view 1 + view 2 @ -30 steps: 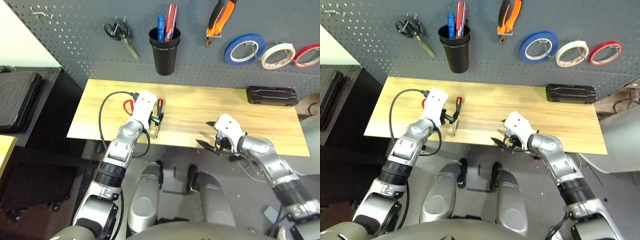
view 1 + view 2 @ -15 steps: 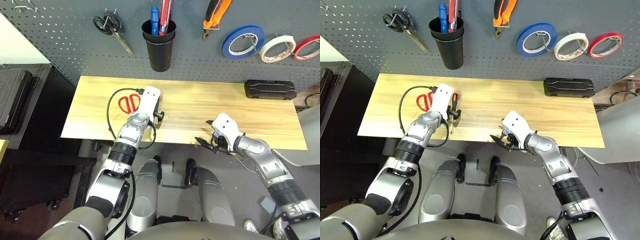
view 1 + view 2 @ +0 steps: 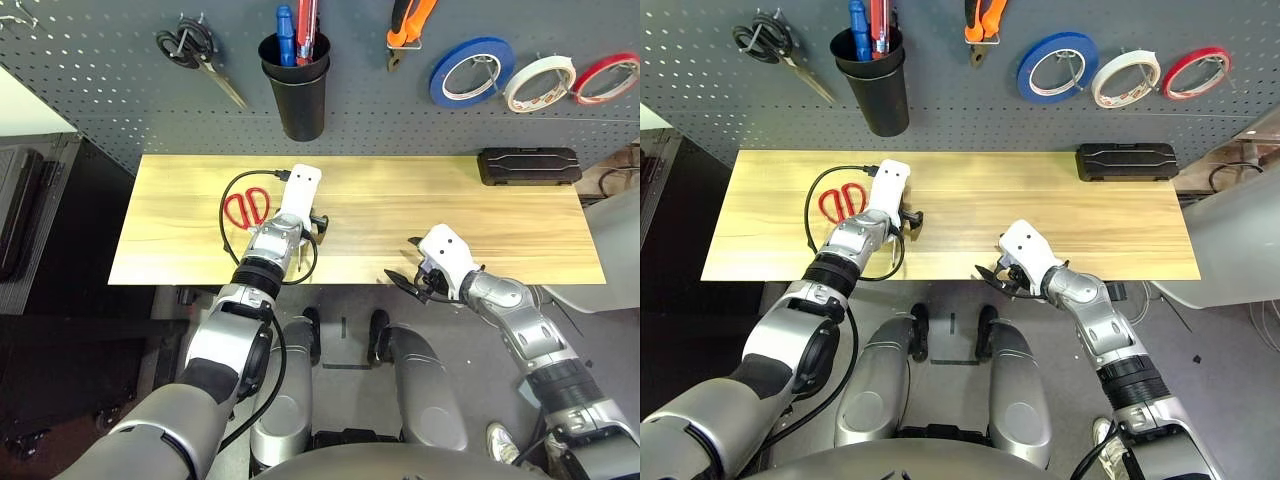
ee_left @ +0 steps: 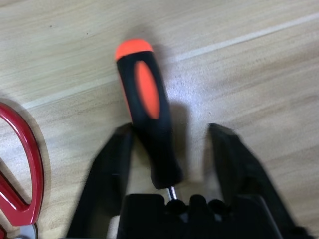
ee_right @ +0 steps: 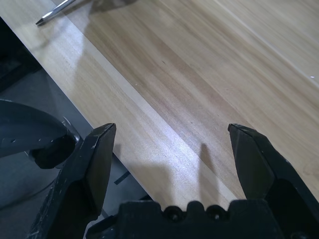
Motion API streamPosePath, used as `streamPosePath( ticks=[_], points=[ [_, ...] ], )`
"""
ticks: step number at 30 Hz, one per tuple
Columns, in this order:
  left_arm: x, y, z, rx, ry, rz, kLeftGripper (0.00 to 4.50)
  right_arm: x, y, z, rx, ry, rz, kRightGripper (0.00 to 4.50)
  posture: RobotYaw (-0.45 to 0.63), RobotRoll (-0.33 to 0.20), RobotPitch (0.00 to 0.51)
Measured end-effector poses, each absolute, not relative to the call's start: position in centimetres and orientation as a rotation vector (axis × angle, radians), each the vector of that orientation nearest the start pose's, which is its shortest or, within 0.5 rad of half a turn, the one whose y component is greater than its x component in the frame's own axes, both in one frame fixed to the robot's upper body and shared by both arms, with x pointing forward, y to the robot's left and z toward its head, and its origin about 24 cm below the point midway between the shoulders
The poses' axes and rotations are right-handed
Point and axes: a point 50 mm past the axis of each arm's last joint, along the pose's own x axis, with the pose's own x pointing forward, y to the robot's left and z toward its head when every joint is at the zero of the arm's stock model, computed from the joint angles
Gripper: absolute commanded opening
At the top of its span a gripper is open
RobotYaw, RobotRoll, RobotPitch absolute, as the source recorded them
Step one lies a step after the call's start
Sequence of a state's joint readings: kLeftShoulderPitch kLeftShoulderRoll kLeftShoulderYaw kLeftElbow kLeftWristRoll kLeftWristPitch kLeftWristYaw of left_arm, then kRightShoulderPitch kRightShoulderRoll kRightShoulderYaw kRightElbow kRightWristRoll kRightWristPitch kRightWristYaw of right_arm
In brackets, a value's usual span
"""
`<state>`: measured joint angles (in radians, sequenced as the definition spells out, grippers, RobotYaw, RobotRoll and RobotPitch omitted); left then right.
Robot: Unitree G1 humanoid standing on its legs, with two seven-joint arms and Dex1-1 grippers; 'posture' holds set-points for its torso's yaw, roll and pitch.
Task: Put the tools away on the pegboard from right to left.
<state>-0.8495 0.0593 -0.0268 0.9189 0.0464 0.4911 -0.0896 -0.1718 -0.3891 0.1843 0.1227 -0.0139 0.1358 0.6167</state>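
Nearest, the right gripper [image 5: 172, 132] stands wide apart above the bench [image 3: 400, 215]'s near edge, while the left gripper [image 4: 172, 128] has its fingers apart astride the screwdriver [image 4: 149, 109], beside the red scissors [image 3: 247, 208]. Farther back, on the pegboard [image 3: 380, 100], the black cup [image 3: 300, 100] holds a blue marker [image 3: 286, 35] and red-and-white pens [image 3: 307, 30], with the pliers [image 3: 408, 25] and white tape roll [image 3: 520, 98] hanging farther right.
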Motion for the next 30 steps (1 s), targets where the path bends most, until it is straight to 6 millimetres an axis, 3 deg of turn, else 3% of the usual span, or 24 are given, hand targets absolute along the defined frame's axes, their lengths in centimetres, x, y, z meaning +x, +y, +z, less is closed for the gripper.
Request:
streamPosePath(
  ticks=[3,4,12,16,21,30],
  points=[
    [37.4,10.8,4.9,0.210,0.587,-0.206,0.79,27.0,-16.0,3.8,-0.396,0.248,0.744,4.50,0.06,0.000,0.359],
    [37.4,10.7,5.0,0.206,0.587,-0.206,0.67,27.1,-16.1,3.8,-0.398,0.248,0.743,4.50,0.07,0.000,0.355],
    [35.0,11.0,5.1,0.094,0.597,-0.148,0.67,28.5,-17.5,5.6,-0.363,0.196,0.728,4.50,0.17,0.000,0.316],
    [33.9,11.2,7.4,0.007,0.527,-0.100,0.67,29.7,-18.2,6.1,-0.350,0.173,0.723,4.50,0.25,0.000,0.302],
    [32.3,13.6,9.8,-0.079,0.431,0.034,0.67,31.4,-19.5,6.2,-0.328,0.162,0.682,4.50,0.35,0.000,0.286],
    [28.7,14.9,13.5,-0.185,0.248,0.106,0.67,34.0,-19.8,7.3,-0.318,0.081,0.698,4.50,0.47,0.000,0.265]
  ],
)
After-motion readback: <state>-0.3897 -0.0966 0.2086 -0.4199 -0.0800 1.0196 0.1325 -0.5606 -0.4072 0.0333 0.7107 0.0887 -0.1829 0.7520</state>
